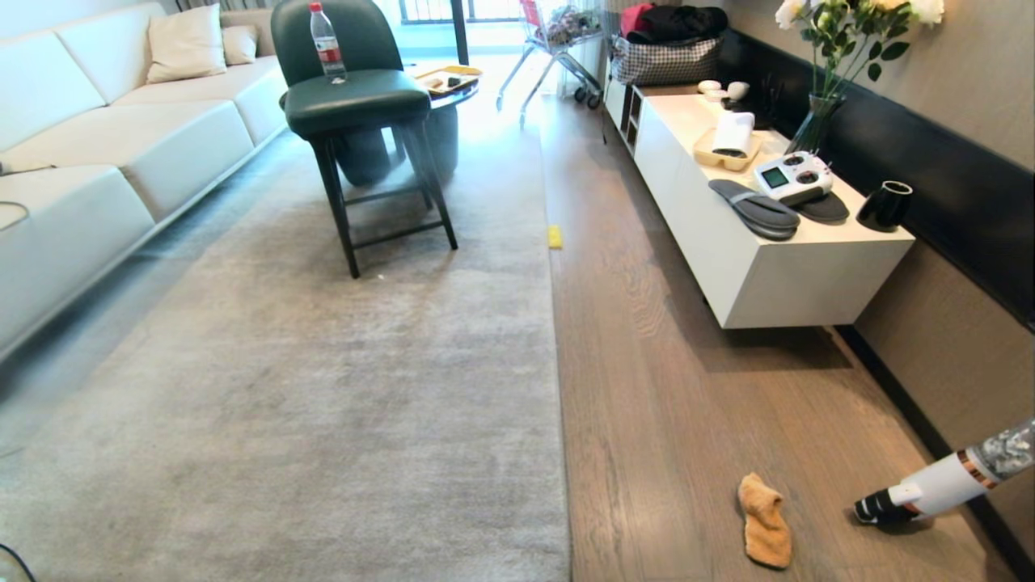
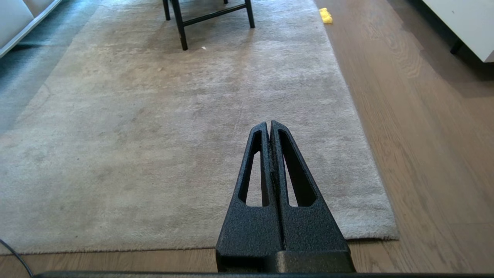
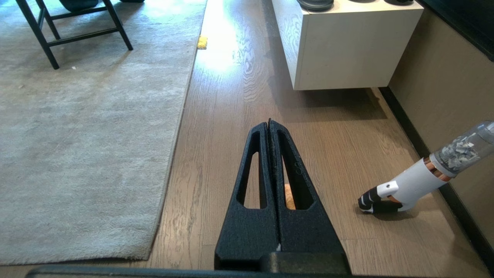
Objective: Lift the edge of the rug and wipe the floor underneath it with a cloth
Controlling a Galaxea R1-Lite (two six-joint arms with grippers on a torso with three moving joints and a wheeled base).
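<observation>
**Reaching for the cloth before the rug is touched**

Starting from where you stand, neither arm shows in the head view; each wrist view shows its own gripper pointing out over the floor, and both sets of jaws are pressed fully together with nothing between them; the left gripper (image 2: 271, 124) hangs over the pile near the rug's near corner, the right gripper (image 3: 269, 122) over bare planks.

You want the small orange-tan fluffy cloth (image 1: 764, 520) first, in my judgement; it lies crumpled on the grey-brown wood-grain floor (image 1: 647, 388), well apart from the straight long edge of the light grey short-pile rug (image 1: 555, 364) and near the nozzle of the white handheld vacuum (image 1: 938, 485); in the right wrist view only a sliver of it shows behind the fingers. Part the right jaws before you descend; come down on a raised fold, since soft fabric flattens and slips; steer clear of the vacuum. Keep the left gripper for the rug border; pinch it shallowly, so the pile does not slide out, and lift only enough to pass the cloth beneath.

Counted: one cloth; one rug; one vacuum; one small yellow block (image 1: 555, 236) touching the rug edge farther along; one dark green chair (image 1: 356, 89) on the rug; two grippers.
</observation>
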